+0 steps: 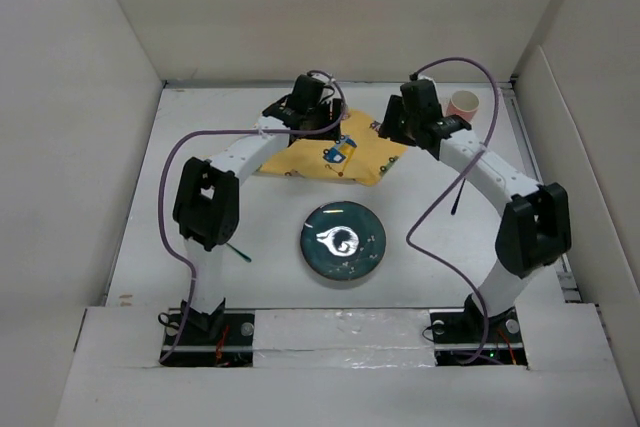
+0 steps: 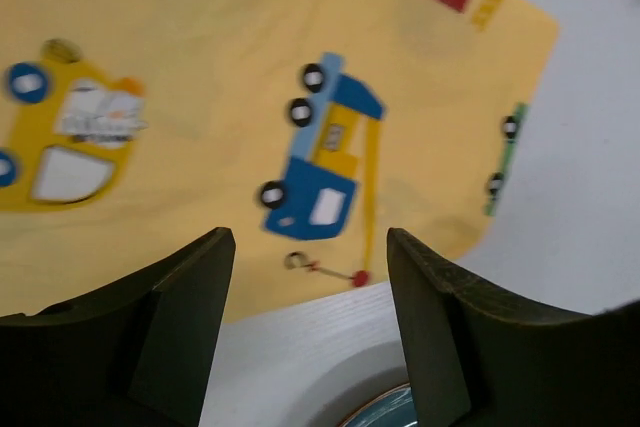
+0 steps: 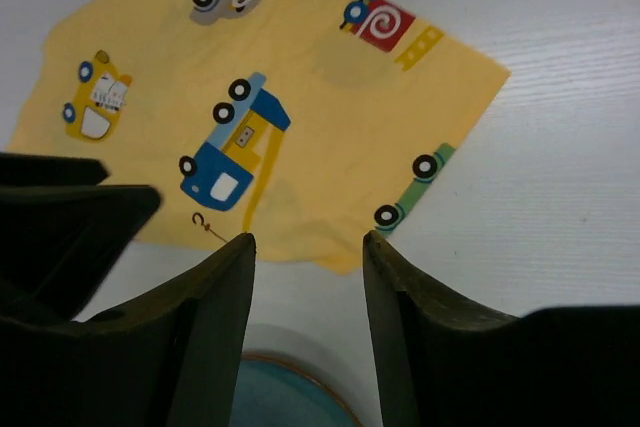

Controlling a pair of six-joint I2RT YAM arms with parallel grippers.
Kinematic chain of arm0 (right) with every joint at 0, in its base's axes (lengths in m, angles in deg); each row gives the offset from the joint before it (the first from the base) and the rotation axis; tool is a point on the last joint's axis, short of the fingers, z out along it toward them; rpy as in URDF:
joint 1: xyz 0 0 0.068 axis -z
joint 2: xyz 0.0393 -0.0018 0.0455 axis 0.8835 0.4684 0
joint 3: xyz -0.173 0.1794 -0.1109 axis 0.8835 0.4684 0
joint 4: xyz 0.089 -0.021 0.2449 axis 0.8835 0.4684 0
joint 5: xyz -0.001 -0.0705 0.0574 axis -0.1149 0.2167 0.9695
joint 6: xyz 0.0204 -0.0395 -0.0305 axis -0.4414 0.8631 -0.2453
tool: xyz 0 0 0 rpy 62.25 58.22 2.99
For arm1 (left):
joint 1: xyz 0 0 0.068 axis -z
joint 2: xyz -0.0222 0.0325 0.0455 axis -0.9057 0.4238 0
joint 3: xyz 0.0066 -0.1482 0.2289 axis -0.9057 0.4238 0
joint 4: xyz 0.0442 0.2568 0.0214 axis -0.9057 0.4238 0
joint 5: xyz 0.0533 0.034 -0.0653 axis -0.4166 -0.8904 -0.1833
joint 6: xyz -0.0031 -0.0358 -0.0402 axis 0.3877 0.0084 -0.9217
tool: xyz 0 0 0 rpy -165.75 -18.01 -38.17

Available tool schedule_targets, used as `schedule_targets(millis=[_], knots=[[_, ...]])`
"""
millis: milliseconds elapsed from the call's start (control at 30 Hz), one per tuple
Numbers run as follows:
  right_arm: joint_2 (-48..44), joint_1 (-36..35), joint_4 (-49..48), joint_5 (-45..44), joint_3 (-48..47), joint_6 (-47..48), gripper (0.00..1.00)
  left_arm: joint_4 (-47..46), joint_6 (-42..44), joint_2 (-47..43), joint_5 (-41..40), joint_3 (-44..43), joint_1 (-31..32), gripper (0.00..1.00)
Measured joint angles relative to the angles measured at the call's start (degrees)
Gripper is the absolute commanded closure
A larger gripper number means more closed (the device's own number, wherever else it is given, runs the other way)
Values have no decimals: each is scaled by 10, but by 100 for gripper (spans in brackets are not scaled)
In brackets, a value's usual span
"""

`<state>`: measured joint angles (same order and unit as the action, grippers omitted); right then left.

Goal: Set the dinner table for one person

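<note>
Item, dinner table (image 1: 280,292): large plain white surface with white panel walls on three sides. It lies under everything here and shows as bare white beside the cloth in both wrist views (image 2: 590,147) (image 3: 560,147).
Item, mat (image 1: 340,152): yellow cloth at the far middle of the table, slightly rumpled. Its long axis runs roughly left to right, skewed, with one corner pointing right.
Item, plate (image 1: 343,239): dark teal and round, on the near side of the mat and apart from it. Only its rim shows at the bottom of each wrist view (image 2: 385,409) (image 3: 280,392).
Item, cup (image 1: 463,103): pale, upright, at the far right just beyond the right arm.
Item, green stick (image 1: 240,254): thin, lying by the left arm; too small to tell what it is.
Left gripper (image 1: 303,110) (image 2: 307,247): jaws spread with nothing between them, above the mat's left part.
Right gripper (image 1: 425,119) (image 3: 307,242): jaws spread and empty, above the mat's right corner.
Key relation: the mat lies directly below both grippers, its near edge facing the plate. The left gripper sits more squarely over the cloth and the right nearer the corner, so neither is clearly better placed.
Judged next move: probably straightening the mat or bringing the plate onto it.
Markings: no brand or legible writing. The prints (image 2: 325,147) (image 3: 235,142) show a blue crane truck, a yellow bus and a red square with a spiral.
</note>
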<state>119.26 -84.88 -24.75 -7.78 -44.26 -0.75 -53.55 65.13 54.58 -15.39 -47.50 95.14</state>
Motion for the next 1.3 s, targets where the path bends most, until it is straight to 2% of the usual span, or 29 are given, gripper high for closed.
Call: schedule_targets(millis=[133,333,367,400,500,633,733,967,1067,1100,1167,1233,1267,1300], knots=[[76,15,2,-2,8,-29,46,7,-9,-43,-48,73,-23,42],[122,41,20,-22,24,-61,42,-1,-40,-178,-134,227,-49,42],[129,47,24,-24,19,-64,42,-5,-48,-197,-141,249,-53,39],[138,54,31,-27,10,-68,42,-9,-56,-213,-146,271,-61,32],[168,76,43,-35,-19,-72,41,-25,-77,-238,-150,330,-100,25],[209,99,69,-43,-59,-79,42,-29,-102,-228,-134,380,-162,21],[238,108,85,-40,-84,-86,42,-43,-119,-205,-112,383,-196,21],[307,112,137,-26,-167,-96,47,-94,-148,-132,-66,375,-226,21],[323,112,151,-19,-192,-98,58,-118,-162,-117,-49,356,-226,28],[325,112,158,-19,-194,-99,64,-128,-167,-115,-44,354,-226,35],[337,112,164,-17,-217,-101,68,-133,-174,-99,-41,341,-225,39],[346,112,172,-9,-231,-102,81,-140,-183,-86,-39,331,-225,49],[350,112,176,-3,-238,-103,90,-143,-186,-78,-39,326,-225,59],[355,112,180,1,-245,-104,100,-145,-192,-73,-38,320,-225,84]])
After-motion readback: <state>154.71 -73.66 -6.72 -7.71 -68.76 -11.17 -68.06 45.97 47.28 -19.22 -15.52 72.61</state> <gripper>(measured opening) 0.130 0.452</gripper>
